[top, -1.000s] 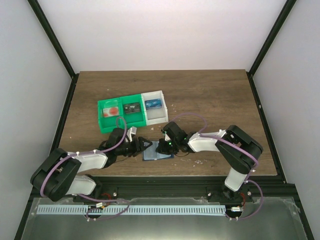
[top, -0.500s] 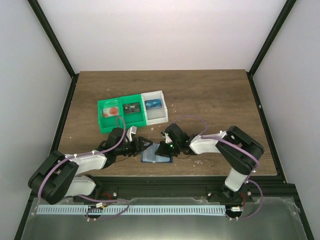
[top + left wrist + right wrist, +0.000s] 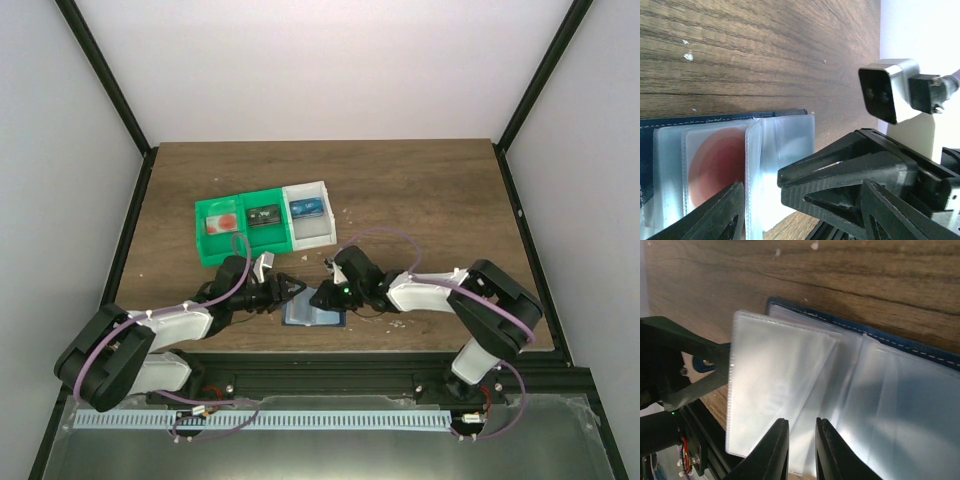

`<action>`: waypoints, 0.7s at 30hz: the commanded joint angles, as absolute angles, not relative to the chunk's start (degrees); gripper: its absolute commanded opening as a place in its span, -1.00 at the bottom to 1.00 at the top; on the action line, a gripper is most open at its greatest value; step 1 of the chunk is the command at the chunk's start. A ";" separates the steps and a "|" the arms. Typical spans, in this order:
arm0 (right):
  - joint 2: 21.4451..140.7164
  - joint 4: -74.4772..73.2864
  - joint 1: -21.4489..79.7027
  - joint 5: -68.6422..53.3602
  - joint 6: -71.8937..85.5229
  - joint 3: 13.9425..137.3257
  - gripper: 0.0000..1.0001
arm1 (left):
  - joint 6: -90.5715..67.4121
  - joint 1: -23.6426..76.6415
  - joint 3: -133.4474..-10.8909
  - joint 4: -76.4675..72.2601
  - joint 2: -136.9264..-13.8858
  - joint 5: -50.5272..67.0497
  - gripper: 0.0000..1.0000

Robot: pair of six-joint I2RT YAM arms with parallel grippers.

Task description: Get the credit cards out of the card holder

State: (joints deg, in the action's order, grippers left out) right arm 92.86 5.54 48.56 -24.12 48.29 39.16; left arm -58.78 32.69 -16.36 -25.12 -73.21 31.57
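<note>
Two close-set fingers of the right gripper (image 3: 801, 427) straddle a clear, floppy leaf of the card holder (image 3: 910, 345), which lies at the table's (image 3: 420, 190) six o'clock; pinched or not, I cannot tell. Left gripper (image 3: 288, 291) gapes empty at its nine. The red-spot card (image 3: 715, 170) looks stiff and slick: take an edge.

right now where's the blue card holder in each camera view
Top external: the card holder lies open, low in the middle, near the front edge of the table.
Left wrist: the card holder is at bottom left, its clear pockets fanned, with a red-spotted card in one.
Right wrist: the card holder fills the centre and right, with its pockets lifted.
Shared landmark: the dark wood-grain table lies under it in all three.
</note>
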 commanded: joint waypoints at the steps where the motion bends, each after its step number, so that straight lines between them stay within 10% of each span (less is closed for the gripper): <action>1: 89.91 4.75 49.06 -21.49 46.88 38.50 -0.65 | -59.36 33.05 -17.20 -25.93 -73.20 32.32 0.29; 21: 78.27 3.08 49.05 -15.04 48.28 31.63 -0.44 | -64.71 37.90 -20.00 -31.00 -74.98 32.47 0.28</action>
